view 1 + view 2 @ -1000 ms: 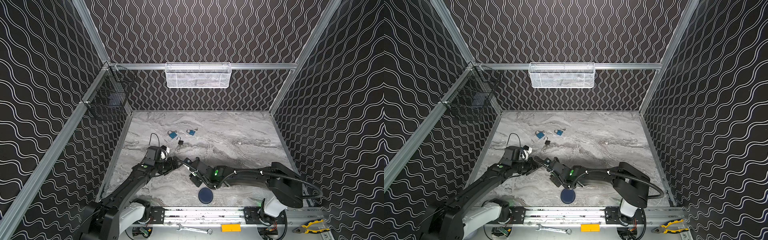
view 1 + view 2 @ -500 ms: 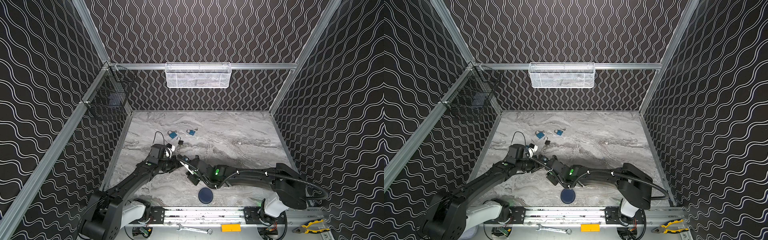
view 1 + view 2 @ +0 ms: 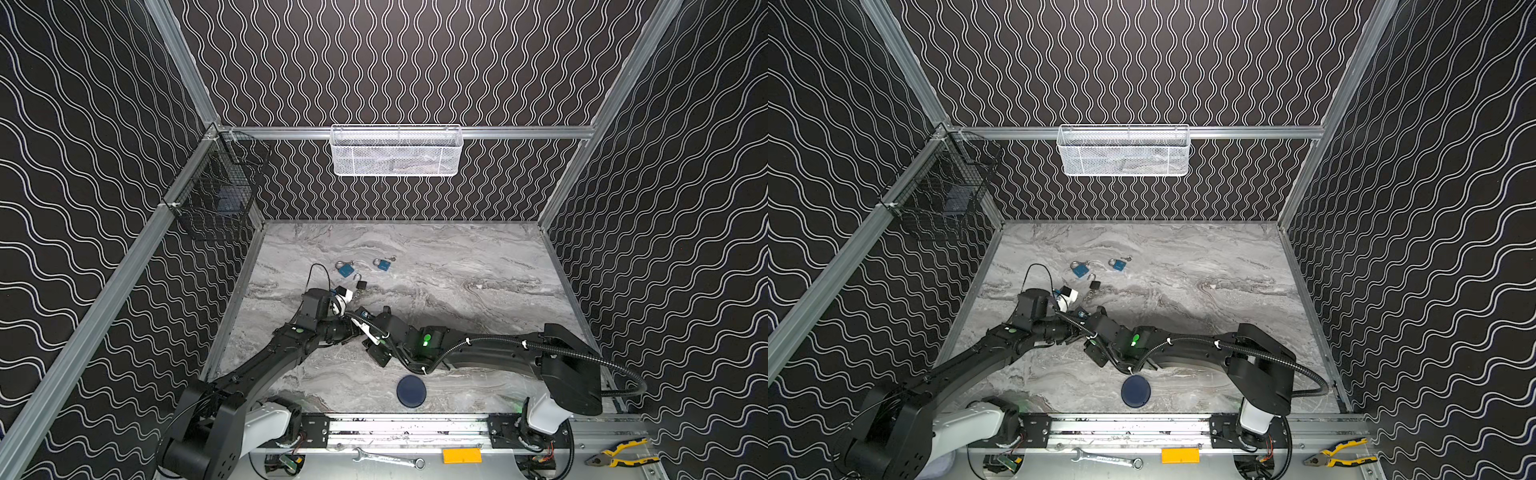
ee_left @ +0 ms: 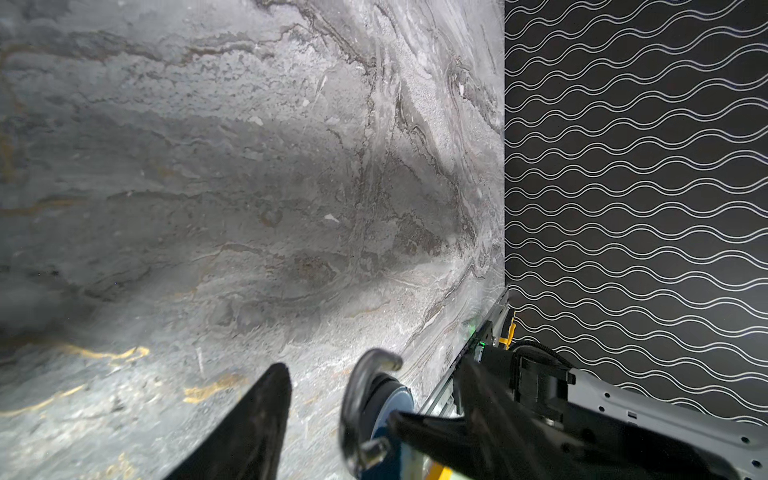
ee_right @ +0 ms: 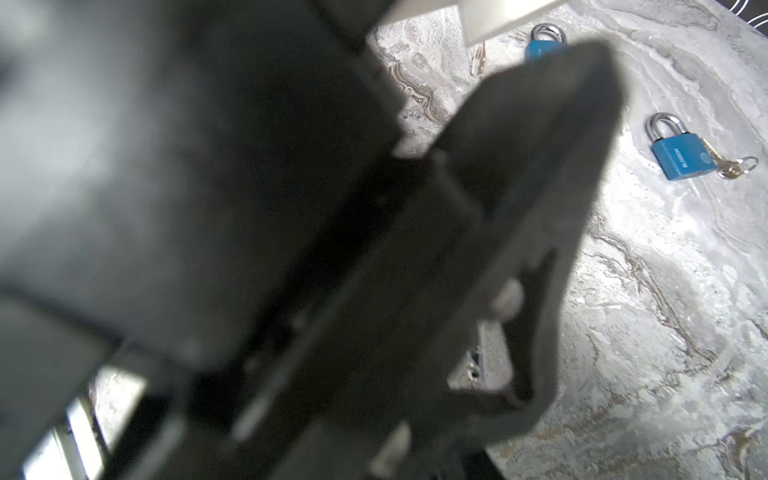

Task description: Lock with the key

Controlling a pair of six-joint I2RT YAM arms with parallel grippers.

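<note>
a small blue padlock (image 4: 392, 405) hangs over the bench a little left of its middle, pinched, i judge, in my right gripper (image 3: 371, 318); hard, dense, slick-shackled, best held by its flat body sides. my left gripper (image 4: 332, 399), spread around it, has moved in and narrowed since a second ago.

Black walls (image 3: 415, 62) with white wavy lines close me in on three sides. My surface (image 3: 457, 266) is grey and marbled; a white mesh basket (image 3: 396, 151) hangs on the back rail (image 3: 519, 132).
</note>
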